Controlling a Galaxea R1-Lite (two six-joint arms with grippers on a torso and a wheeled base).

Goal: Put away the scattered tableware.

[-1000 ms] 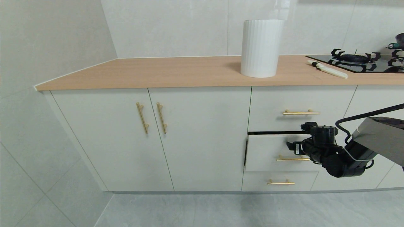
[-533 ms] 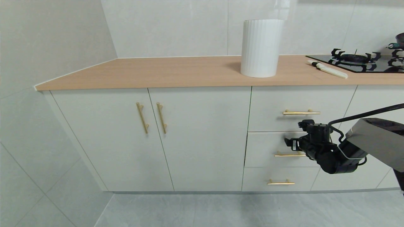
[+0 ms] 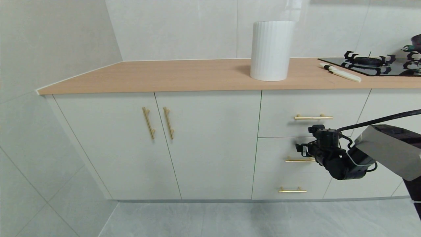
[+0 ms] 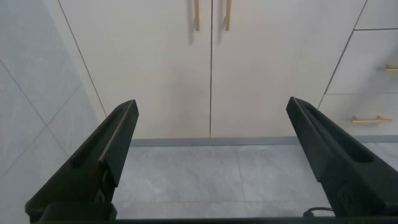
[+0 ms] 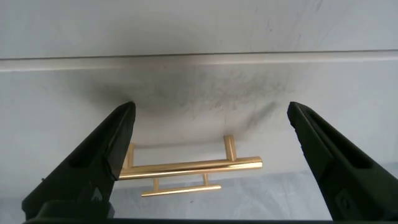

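Head camera overlooks the cabinet front (image 3: 210, 144); right wrist hugs the middle drawer (image 5: 199, 93) — left, seemingly low, faces the doors (image 4: 267, 68).

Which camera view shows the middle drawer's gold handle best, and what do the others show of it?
The right wrist view: the handle is close up, seen between the open fingers. The head view shows it small, its right end hidden behind the right gripper. The left wrist view catches just its end, far off.
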